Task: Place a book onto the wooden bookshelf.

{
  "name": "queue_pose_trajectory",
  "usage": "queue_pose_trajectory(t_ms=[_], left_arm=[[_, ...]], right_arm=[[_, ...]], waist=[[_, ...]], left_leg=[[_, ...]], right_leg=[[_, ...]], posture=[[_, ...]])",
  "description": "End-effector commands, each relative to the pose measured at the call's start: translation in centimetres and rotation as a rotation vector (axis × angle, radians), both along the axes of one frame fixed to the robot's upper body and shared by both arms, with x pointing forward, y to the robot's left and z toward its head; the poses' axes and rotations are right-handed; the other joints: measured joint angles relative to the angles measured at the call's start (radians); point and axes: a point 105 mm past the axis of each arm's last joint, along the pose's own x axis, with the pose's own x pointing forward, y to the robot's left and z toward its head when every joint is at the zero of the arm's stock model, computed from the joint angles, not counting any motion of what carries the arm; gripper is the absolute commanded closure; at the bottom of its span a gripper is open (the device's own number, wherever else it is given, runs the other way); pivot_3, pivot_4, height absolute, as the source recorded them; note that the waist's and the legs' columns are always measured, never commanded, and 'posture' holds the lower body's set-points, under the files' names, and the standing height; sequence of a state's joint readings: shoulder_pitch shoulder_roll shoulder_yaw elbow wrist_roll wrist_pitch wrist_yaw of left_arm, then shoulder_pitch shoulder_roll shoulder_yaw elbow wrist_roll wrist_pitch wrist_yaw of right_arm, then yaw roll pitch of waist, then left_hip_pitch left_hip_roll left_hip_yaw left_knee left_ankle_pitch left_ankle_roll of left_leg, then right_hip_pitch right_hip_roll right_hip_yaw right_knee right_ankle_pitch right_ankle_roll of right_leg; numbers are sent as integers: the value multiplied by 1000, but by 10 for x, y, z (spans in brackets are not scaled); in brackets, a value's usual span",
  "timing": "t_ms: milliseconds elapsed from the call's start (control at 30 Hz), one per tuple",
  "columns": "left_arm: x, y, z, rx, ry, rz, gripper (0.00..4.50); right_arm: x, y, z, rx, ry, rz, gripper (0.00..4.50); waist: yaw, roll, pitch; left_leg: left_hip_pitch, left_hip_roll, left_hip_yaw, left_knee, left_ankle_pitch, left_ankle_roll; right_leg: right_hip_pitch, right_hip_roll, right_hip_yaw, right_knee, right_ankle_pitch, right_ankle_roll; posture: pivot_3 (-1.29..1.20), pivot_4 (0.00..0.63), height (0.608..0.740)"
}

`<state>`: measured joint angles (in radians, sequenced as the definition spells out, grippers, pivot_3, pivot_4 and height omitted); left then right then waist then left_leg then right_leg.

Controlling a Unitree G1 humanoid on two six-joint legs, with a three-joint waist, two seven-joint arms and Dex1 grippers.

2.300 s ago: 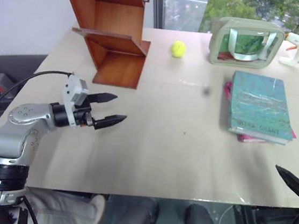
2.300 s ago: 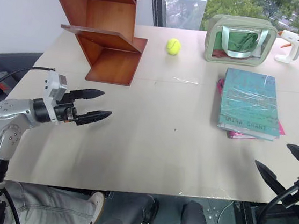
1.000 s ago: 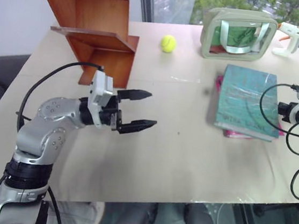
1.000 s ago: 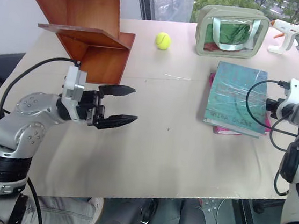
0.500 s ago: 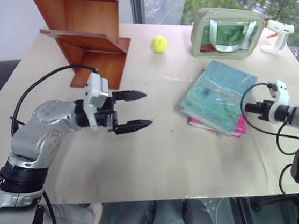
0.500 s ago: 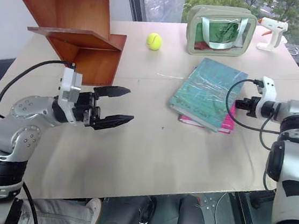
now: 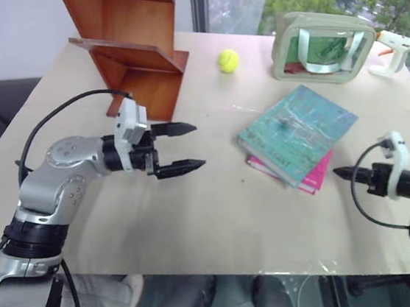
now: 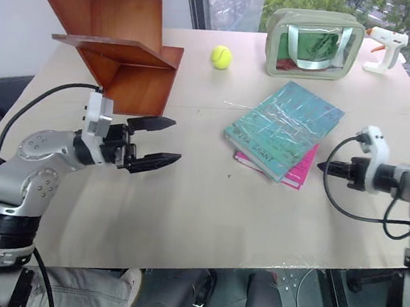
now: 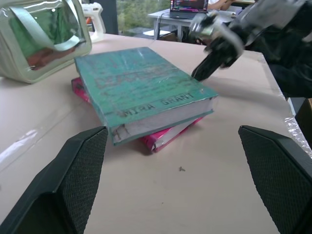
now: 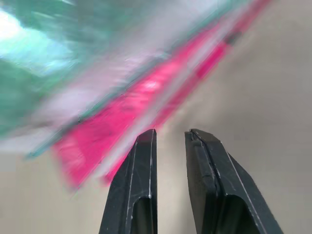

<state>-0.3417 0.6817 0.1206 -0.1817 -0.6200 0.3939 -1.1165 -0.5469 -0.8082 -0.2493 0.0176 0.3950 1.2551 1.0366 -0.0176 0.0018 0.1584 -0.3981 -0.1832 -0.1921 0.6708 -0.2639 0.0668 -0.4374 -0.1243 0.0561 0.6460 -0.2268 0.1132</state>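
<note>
The teal book [image 7: 296,133] lies skewed near the middle of the table on top of a smaller pink book [image 7: 312,173]. Its lettered edge faces my left gripper in the left wrist view, where the book [image 9: 141,92] sits ahead between my spread fingers [image 9: 73,185]. My left gripper [image 7: 197,147] is open and empty, pointing right, a hand's width short of the books. My right gripper [image 7: 336,170] is shut, its tip just off the pink book's right corner and touching nothing. The wooden bookshelf [image 7: 143,50] stands at the table's far left, behind my left gripper.
A yellow tennis ball [image 7: 229,60] lies right of the shelf. A clear pouch with green contents [image 7: 321,48] and a white glue gun [image 7: 395,45] stand along the far edge. Bare tabletop [image 7: 227,215] stretches between the books and the front edge.
The two books slid left and turned askew while my shut right gripper was against their right side. That gripper is now just to the right, clear of them. My left gripper has moved right, toward the books.
</note>
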Motion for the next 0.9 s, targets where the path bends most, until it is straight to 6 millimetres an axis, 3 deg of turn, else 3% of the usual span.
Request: queue_pose_trajectory(t_ms=[33, 133, 200, 300, 433, 633, 800, 900], left_arm=[[2, -2, 6, 4, -47, -12, 0], [3, -3, 5, 5, -46, -16, 0], [4, -3, 4, 9, -43, -19, 0], [6, -4, 4, 12, -45, -23, 0], [6, -3, 6, 14, -52, -24, 0], [3, -3, 6, 11, -59, -16, 0], [2, -3, 4, 6, -58, -12, 0], [4, -5, 2, 1, -56, -15, 0]], right_arm=[[-33, 35, 50, -18, -165, 119, 3545], [-54, 68, 54, -19, -194, 222, 3545], [-58, 93, 45, -26, -201, 282, 3545], [-53, 116, 27, -95, -197, 282, 3545], [-40, 130, 5, -170, -194, 239, 3545], [-32, 121, -10, -275, -187, 195, 3545], [-29, 84, -10, -361, -158, 96, 3545], [-38, 73, -1, -344, -157, 103, 3545]], waist=[[2, 0, 0], [4, -3, -2], [4, -3, -2], [6, -3, -2], [7, -4, -2], [6, -4, -2], [8, -4, -2], [9, -4, -2]], left_leg=[[0, 0, 0, 0, 0, 0], [0, 4, 0, 0, 0, -2], [1, 5, 0, 0, 0, -2], [1, 5, 1, 0, 0, -3], [0, 4, 1, 1, 0, -3], [1, 4, 1, 1, 1, -3], [1, 4, 0, 1, 1, -3], [1, 4, 0, 1, 1, -3]], right_leg=[[0, 0, 0, 1, 0, 0], [0, 0, -1, 1, 1, -2], [0, 1, -1, 1, 2, -3], [0, 1, 0, 1, 3, -4], [0, 2, -1, 1, 3, -4], [0, 3, -1, 1, 3, -4], [0, 4, -2, 1, 3, -4], [0, 4, -2, 1, 3, -4]], posture=[[0, 150, 740], [0, 150, 740], [0, 150, 740], [0, 150, 740], [0, 150, 740], [0, 150, 740], [0, 150, 740], [0, 150, 740]])
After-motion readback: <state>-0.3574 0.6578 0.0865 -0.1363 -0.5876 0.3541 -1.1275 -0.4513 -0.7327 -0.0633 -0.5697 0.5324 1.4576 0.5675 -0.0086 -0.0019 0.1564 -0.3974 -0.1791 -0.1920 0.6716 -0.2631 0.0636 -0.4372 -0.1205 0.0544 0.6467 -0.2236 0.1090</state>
